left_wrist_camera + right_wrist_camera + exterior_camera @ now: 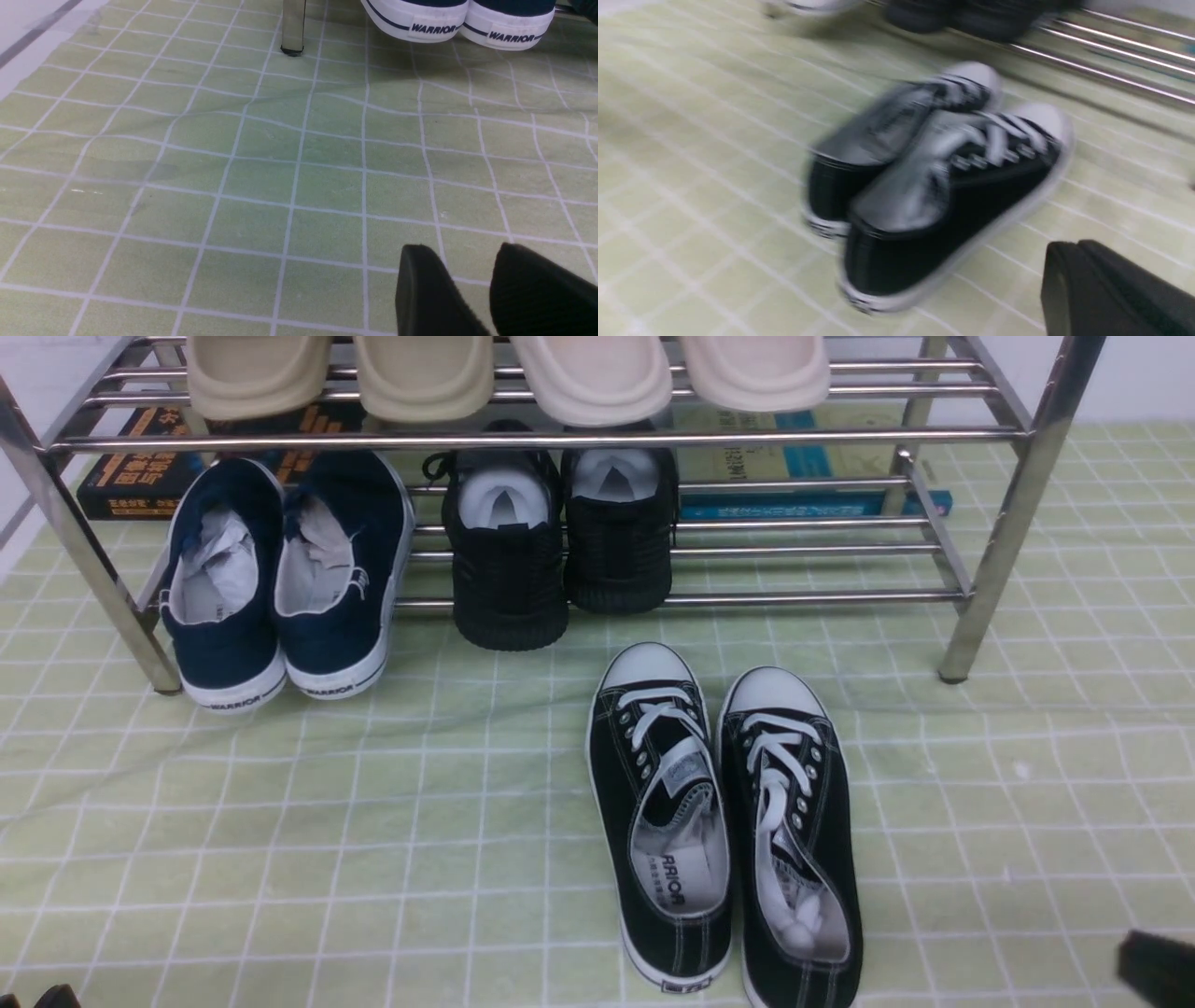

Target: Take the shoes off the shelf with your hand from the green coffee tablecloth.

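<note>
The pair of black canvas sneakers (pixel 721 821) with white laces and toe caps lies side by side on the pale green checked cloth (pixel 373 821), in front of the steel shelf (pixel 990 560), toes toward it. The pair also shows, blurred, in the right wrist view (pixel 934 186). My right gripper (pixel 1071 245) is low to the right of the pair, apart from it, with its jaws together and empty; it shows at the front view's bottom right corner (pixel 1158 969). My left gripper (pixel 462 247) is open and empty over bare cloth, near the shelf's left post (pixel 293 28).
A navy pair (pixel 280 588) overhangs the lower tier at the left, and an all-black pair (pixel 560 541) stands mid-tier. Beige slippers (pixel 504 373) lie on the top tier. Books (pixel 140 476) lie behind the shelf. The lower tier's right part holds no shoes.
</note>
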